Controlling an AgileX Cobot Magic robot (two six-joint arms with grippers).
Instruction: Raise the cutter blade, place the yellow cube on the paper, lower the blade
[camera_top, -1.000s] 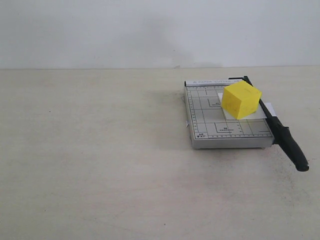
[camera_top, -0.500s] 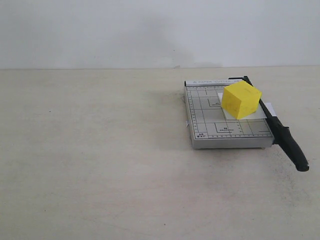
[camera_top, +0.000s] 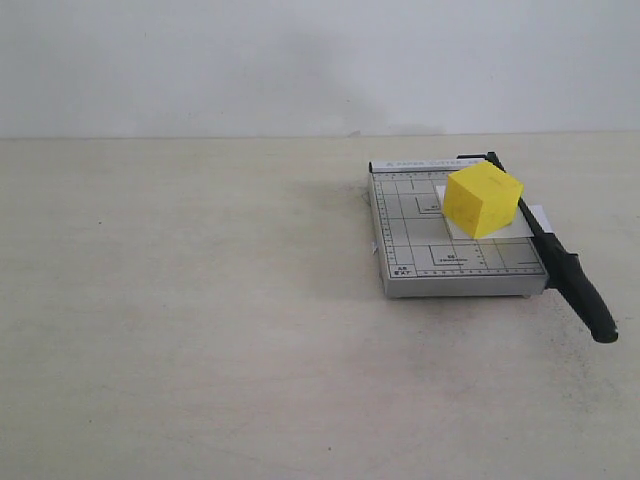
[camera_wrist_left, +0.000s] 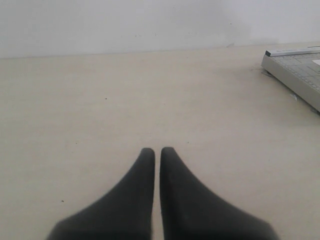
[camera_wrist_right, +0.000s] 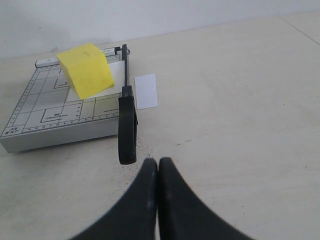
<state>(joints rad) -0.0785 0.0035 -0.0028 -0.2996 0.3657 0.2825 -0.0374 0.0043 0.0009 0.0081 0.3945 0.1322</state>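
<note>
Yellow cube (camera_top: 482, 200) sits on the paper (camera_wrist_right: 146, 91), cutter blade (camera_top: 572, 280) down flat beside it. Blade looks stiff, so grab its fat rounded handle. Both jaws pinched closed, holding nothing.

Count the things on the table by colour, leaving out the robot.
Yellow: 1, the yellow cube
Grey: 1, the cutter base
Black: 1, the cutter blade
White: 2, the paper under the cube, a paper strip beside the blade
Total: 5
</note>
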